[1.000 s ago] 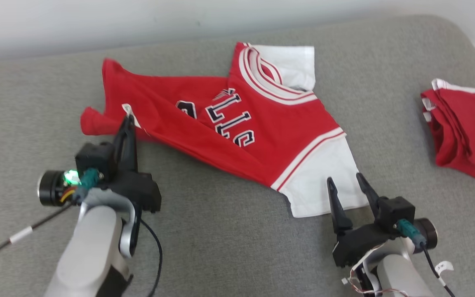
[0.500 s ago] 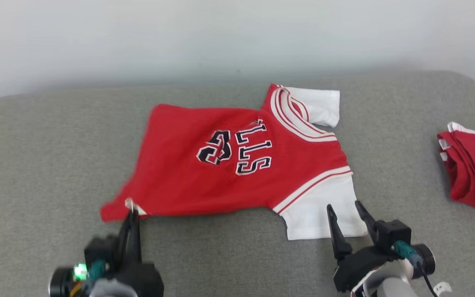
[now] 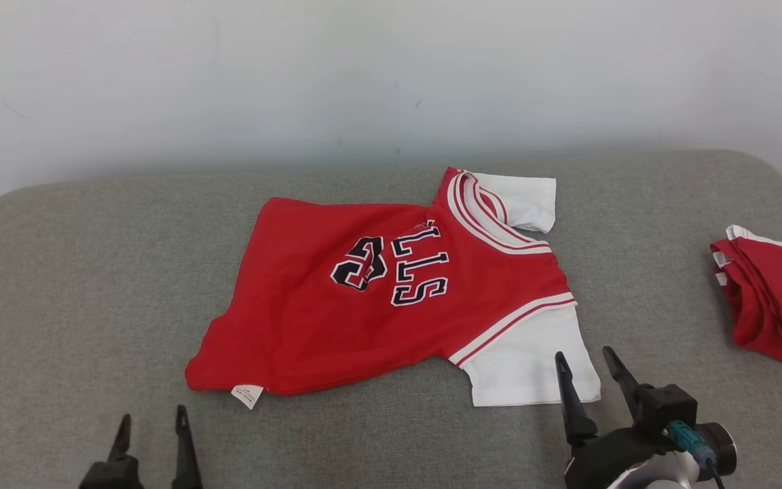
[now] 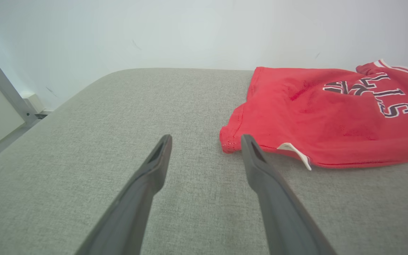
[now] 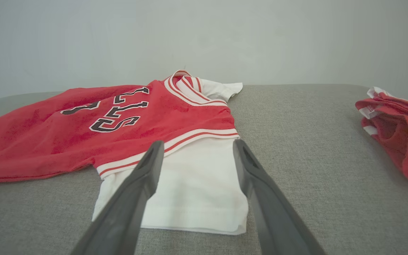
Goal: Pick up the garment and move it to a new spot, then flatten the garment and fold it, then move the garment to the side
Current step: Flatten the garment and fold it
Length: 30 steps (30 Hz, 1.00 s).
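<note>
Left end effector (image 3: pixel 153 413) and right end effector (image 3: pixel 582 352) both gape empty near the spread garment (image 3: pixel 364 305).

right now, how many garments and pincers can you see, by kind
garments: 2, the spread red jersey and the bunched red garment at the right
pincers: 2, the left pincer and the right pincer, both open
total: 4

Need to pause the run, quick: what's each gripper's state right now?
Left gripper: open, empty, near the hem corner of the jersey.
Right gripper: open, empty, by the white sleeve.
</note>
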Motion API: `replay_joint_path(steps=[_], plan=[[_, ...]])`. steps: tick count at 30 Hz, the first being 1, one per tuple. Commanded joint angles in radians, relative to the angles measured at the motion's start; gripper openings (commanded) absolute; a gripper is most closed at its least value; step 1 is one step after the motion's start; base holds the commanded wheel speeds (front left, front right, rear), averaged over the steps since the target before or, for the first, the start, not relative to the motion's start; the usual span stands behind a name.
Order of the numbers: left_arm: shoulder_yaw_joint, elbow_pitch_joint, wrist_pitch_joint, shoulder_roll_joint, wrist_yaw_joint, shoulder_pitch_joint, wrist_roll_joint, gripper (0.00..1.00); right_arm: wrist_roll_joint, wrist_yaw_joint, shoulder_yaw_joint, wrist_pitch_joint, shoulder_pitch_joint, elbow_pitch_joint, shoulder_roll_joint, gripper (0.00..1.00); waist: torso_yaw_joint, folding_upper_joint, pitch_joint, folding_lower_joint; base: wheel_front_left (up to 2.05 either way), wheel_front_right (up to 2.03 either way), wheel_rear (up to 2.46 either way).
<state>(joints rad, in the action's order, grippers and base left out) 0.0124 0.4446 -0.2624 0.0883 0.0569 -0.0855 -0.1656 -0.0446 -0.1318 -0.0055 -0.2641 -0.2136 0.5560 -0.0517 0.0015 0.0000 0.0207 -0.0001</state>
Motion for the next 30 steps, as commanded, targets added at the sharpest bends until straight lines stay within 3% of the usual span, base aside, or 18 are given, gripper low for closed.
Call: replay_joint_path(steps=[1, 9, 20, 30], plan=[[-0.017, -0.025, -0.003, 0.002, 0.002, 0.017, 0.015, 1.00, 0.009, 0.003, -0.007, 0.000, 0.023, -0.023, 0.002, 1.00, -0.001, 0.0000, 0.002, 0.0001, 0.00, 0.00, 0.00], [-0.076, -0.080, -0.003, -0.007, -0.029, 0.051, 0.050, 1.00, 0.015, 0.003, -0.020, 0.000, 0.064, -0.093, 0.001, 1.00, -0.014, 0.0000, -0.003, 0.0001, 0.00, 0.00, 0.00], [-0.107, -0.074, -0.003, -0.025, -0.071, 0.072, 0.068, 1.00, 0.002, 0.003, -0.024, 0.000, 0.092, -0.084, 0.002, 1.00, -0.037, 0.0000, -0.005, 0.0001, 0.00, 0.00, 0.00], [-0.142, -0.007, -0.003, -0.032, -0.100, -0.041, 0.040, 1.00, 0.016, 0.003, -0.022, 0.000, 0.045, -0.092, 0.001, 1.00, -0.051, 0.0000, 0.087, 0.0001, 0.00, 0.00, 0.00]])
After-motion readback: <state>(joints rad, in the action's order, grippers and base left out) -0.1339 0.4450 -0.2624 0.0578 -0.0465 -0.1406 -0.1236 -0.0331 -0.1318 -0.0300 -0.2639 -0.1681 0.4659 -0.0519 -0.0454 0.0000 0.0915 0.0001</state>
